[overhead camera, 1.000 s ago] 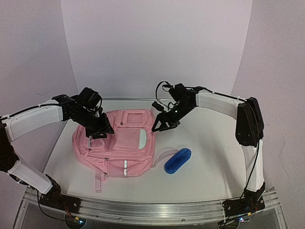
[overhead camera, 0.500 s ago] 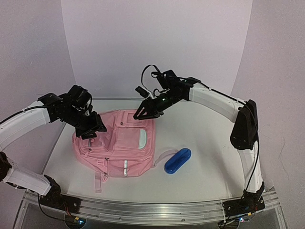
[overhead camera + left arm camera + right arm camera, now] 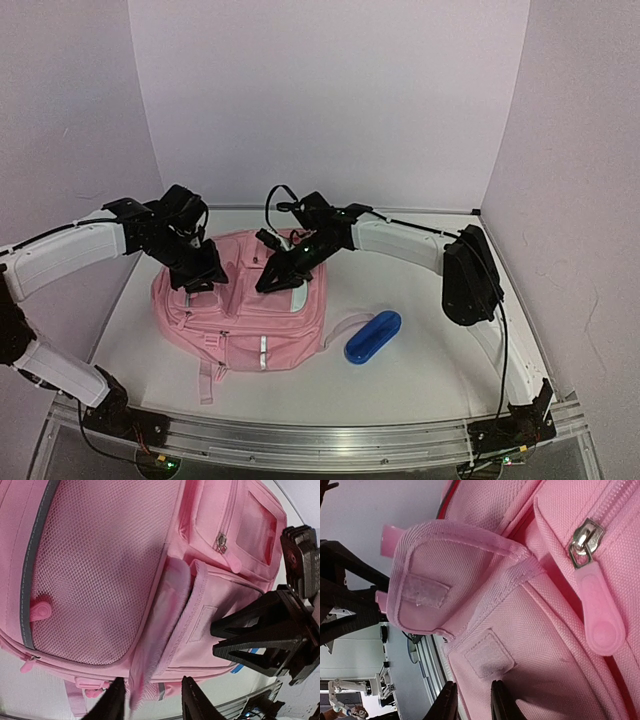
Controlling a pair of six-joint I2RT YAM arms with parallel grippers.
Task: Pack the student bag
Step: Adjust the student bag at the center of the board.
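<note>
Opening the flap (image 3: 172, 595) seems the current step: the bag (image 3: 245, 320) lies on the table (image 3: 430, 370), left tool (image 3: 152, 690) and right tool (image 3: 472, 687) both open over it. Next, 1 must pinch that flap.

**Q:** Overhead view. Which surface carries the load?

**A:** My table (image 3: 440, 350), white and matt. An aluminium rail (image 3: 320, 432) runs along its near edge.

**Q:** What lies directly on it?

**A:** (a) The student bag (image 3: 250, 310), pink, left of centre, lying front side up with a narrow strap trailing toward the rail. (b) A blue case (image 3: 373, 336), oblong, set diagonally just beside the bag's right side. (c) A pale pink curved strip (image 3: 335, 326), between bag and case. Whether it belongs to the bag I cannot tell.
</note>
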